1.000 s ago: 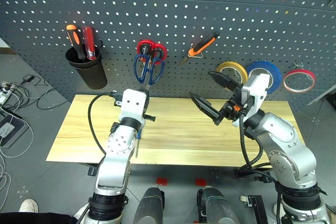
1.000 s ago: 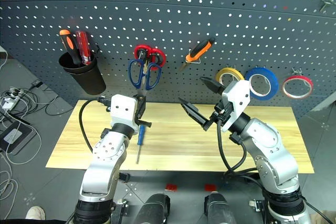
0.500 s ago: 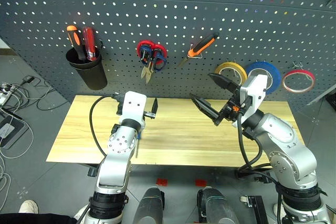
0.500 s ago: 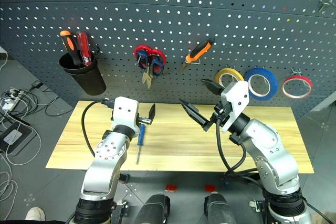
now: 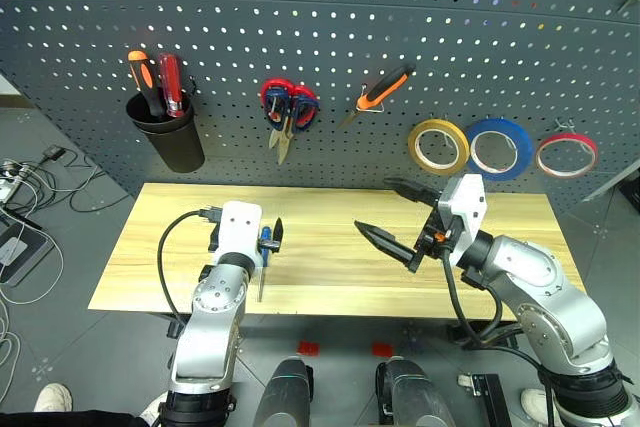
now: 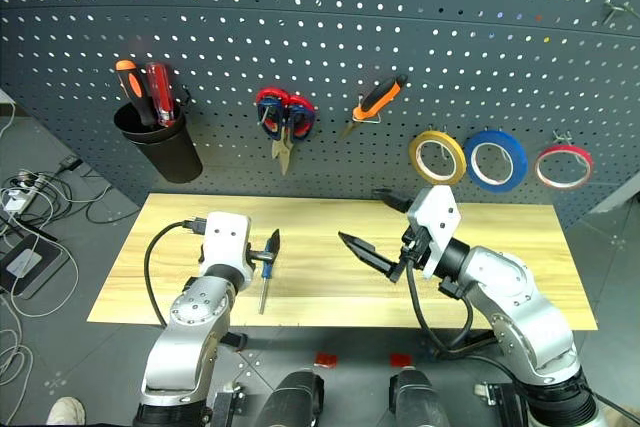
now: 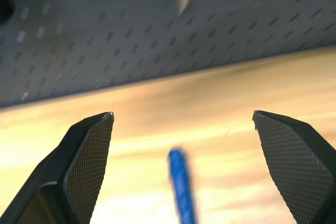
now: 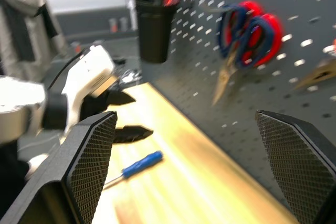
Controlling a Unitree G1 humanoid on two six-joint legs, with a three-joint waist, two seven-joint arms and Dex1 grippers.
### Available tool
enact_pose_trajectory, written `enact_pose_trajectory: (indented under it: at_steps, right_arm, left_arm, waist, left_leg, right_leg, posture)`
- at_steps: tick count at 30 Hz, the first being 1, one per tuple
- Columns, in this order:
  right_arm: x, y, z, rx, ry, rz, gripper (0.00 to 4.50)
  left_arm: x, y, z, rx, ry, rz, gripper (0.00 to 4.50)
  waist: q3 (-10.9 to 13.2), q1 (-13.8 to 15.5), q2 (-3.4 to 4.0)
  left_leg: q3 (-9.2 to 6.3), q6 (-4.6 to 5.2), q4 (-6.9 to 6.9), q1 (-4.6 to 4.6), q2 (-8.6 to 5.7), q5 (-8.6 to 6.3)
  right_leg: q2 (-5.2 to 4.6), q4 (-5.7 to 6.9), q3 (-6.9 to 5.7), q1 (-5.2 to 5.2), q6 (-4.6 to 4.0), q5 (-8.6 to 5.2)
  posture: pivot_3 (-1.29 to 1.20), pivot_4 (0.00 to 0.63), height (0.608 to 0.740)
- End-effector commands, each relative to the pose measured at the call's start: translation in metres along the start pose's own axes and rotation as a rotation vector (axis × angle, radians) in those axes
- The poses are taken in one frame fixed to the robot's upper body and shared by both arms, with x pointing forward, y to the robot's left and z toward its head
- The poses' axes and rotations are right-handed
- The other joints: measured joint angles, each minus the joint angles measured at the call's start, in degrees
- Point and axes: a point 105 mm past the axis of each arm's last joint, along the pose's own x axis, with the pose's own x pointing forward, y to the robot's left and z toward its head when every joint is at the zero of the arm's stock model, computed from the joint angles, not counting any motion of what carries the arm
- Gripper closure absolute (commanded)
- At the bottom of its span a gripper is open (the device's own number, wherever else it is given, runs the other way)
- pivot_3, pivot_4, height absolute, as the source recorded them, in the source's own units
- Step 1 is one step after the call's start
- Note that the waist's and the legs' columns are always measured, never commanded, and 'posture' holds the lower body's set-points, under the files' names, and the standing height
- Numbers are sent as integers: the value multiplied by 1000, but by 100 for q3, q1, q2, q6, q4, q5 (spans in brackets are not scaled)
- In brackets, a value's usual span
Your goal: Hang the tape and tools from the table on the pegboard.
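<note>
Left eye view: the left end effector (image 5: 266, 239), fingers apart and empty, hovers low over the tabletop (image 5: 150, 247) with the blue-handled screwdriver (image 5: 263, 259) directly beneath it. The tape (image 5: 439, 145), scissors (image 5: 297, 109) and knife (image 5: 380, 89) hang on the pegboard (image 5: 330, 17) beyond, so the screwdriver looks like the last item; closing on its handle probably comes next. The right end effector (image 5: 402, 217) waits spread wide, pointing level.

Left wrist view: the handle sits centred between the fingers (image 7: 86, 153).
</note>
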Motion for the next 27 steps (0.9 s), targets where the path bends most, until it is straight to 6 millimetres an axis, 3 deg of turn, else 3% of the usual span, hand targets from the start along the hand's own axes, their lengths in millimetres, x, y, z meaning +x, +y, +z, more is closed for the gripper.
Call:
enact_pose_trajectory:
  at_steps: [1, 12, 26, 27]
  right_arm:
    - [3, 7, -4, -36, 38, 50, 0]
    - [23, 14, -2, -43, 53, 113, 0]
    - [24, 12, -2, -10, 78, 88, 0]
    - [24, 11, -2, -16, 83, 84, 0]
  left_arm:
    - [3, 7, -1, 14, 32, 20, 20]
    - [33, -8, -19, -75, 194, -64, 20]
    - [46, 5, -36, -136, 303, -67, 20]
    - [46, 4, -37, -138, 306, -70, 194]
  waist:
    - [25, 0, -2]
    - [347, -13, -1]
    - [782, -57, 1]
    - [795, -56, 5]
  left_leg:
    - [-3, 2, 1, 4, -1, -1]
    - [-17, 3, 7, 15, -1, -1]
    - [-21, 1, 11, -4, 3, -1]
    - [-22, 1, 10, -5, 3, -1]
  right_leg:
    - [0, -1, -1, 6, 0, 0]
    - [0, 2, -4, 21, -1, 0]
    - [-1, 9, -5, -2, 0, 0]
    - [-1, 8, -6, -2, 0, 0]
  posture:
    - [110, 285, 740]
    - [91, 374, 740]
    - [62, 442, 740]
    - [60, 443, 740]
